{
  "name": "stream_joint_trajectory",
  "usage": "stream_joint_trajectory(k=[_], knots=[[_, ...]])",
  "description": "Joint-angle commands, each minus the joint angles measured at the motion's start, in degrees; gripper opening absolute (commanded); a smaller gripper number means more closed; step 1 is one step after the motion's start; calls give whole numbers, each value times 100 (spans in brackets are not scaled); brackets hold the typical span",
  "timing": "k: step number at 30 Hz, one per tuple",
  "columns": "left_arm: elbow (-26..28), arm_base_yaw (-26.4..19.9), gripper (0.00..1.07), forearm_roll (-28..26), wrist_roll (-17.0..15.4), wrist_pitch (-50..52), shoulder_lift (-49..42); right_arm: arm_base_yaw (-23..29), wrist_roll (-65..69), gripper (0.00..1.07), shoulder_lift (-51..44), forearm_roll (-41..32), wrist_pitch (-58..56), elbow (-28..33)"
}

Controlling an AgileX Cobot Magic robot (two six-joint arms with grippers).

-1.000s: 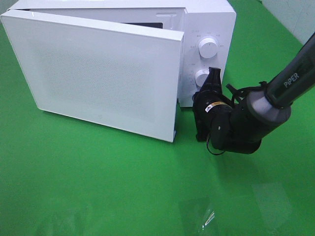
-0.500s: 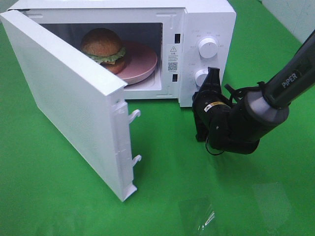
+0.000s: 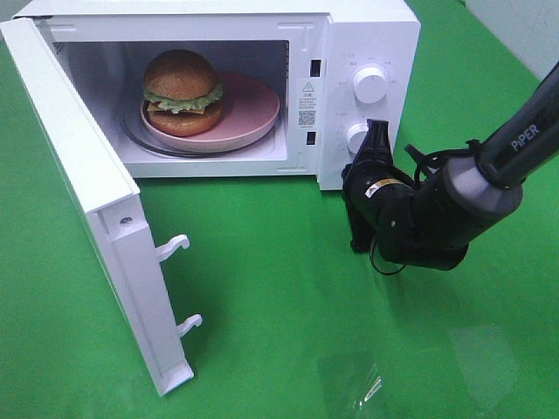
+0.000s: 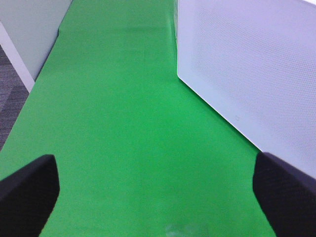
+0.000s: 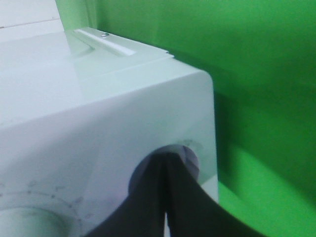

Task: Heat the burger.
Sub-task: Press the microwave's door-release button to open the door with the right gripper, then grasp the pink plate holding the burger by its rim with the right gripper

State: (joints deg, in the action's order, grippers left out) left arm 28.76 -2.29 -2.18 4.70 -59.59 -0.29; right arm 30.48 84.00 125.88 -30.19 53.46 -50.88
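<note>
Right gripper (image 3: 376,133): fingers pressed together, tips at lower knob (image 3: 355,137). Left gripper (image 4: 158,197): fingers spread wide, empty, near door (image 3: 87,183). Door: swung wider than a moment ago. Burger (image 3: 182,92): on plate (image 3: 253,113) inside microwave (image 3: 367,26), now fully exposed.

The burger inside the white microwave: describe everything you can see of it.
The burger has a glossy golden-brown domed top bun, frilly green lettuce, a sliver of yellow cheese, a brown patty and a bottom bun. It sits upright on the left part of a shallow pink bowl inside the white microwave, whose door stands open. Nothing else touches it.
</note>
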Motion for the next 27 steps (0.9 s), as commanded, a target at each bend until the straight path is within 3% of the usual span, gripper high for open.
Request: stream_joint_trajectory(k=[1,13,27], knots=[[-17,-23,100,-34,23,17,-103,-103,-143,0,-189,441,544,-86],[-17,-23,100,-34,29,17,-103,-103,57,0,-539,1180,-34,636],[-17,-23,100,-34,29,17,-103,-103,-86,0,-1146,1473,-544,1398]])
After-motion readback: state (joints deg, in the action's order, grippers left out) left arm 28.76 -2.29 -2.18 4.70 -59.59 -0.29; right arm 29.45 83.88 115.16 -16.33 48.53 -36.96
